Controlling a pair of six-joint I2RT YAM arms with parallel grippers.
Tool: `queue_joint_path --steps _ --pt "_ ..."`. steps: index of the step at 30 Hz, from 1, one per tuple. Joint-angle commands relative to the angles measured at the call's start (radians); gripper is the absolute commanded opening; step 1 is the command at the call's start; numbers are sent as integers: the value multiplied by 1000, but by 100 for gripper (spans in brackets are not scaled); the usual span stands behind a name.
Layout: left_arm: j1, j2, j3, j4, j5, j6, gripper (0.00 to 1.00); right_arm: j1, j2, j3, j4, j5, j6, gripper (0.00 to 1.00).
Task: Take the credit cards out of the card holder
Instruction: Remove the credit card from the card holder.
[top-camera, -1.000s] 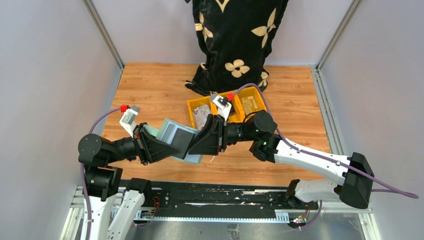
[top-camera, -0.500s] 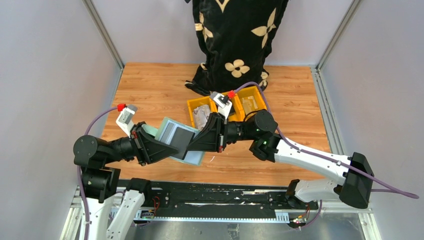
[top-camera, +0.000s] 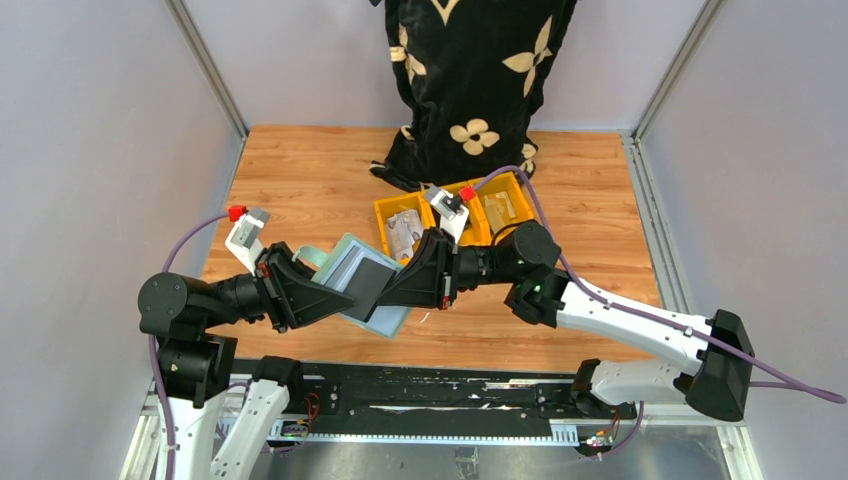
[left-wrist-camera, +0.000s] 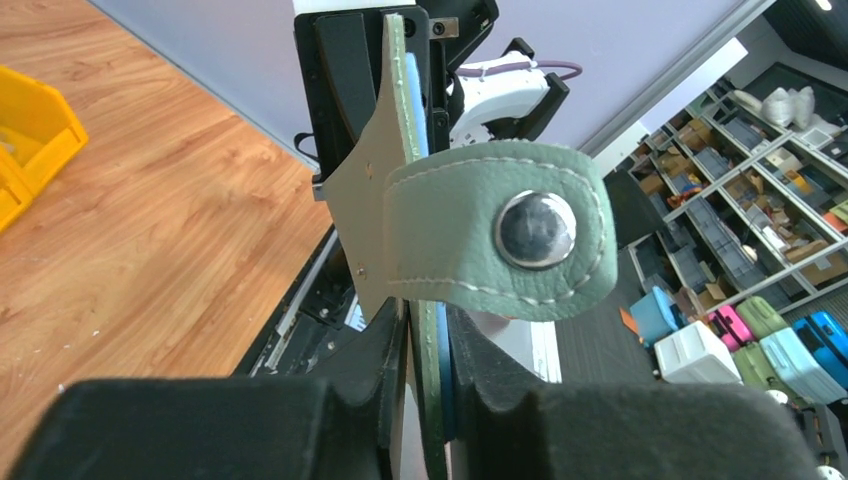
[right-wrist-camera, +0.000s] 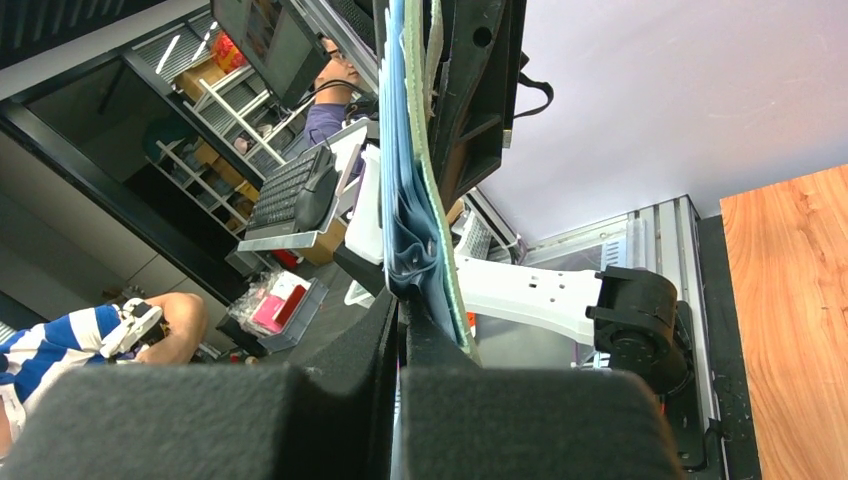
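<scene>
The extraction step is in hand. The flat pale teal folding card holder (top-camera: 383, 320) hangs above the wooden desk (top-camera: 300, 180), between the two arms. The left gripper (top-camera: 338, 296) has its fingers (left-wrist-camera: 365, 400) grasping one edge, on the side where the snap tab (left-wrist-camera: 500, 240) folds over. The right gripper (top-camera: 388, 288) has its fingers (right-wrist-camera: 340, 400) clenched on thin blue layers at the opposite edge; whether that is one of the credit cards or slot lining, I cannot tell. Next likely calls for a straight pull apart, in the holder's plane. Its long axis runs diagonally, far-left to near-right.
</scene>
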Motion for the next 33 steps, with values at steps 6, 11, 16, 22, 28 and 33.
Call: queue_joint_path --steps 6,11,16,22,28,33 --pt "-2 13 44 16 -14 -4 13 17 -57 -62 11 24 -31 0" --pt "-2 19 60 6 -20 -2 13 18 -54 -102 78 36 -7 0" --pt "-2 18 74 -7 -23 4 13 17 -34 -114 119 47 13 0" --pt "-2 15 75 -16 -26 22 1 17 -29 -115 166 74 40 9" --pt "-2 12 64 -30 -32 42 0 21 -7 -95 279 105 94 38" --pt "-2 13 72 -33 -31 49 0 22 5 -79 261 103 94 21"
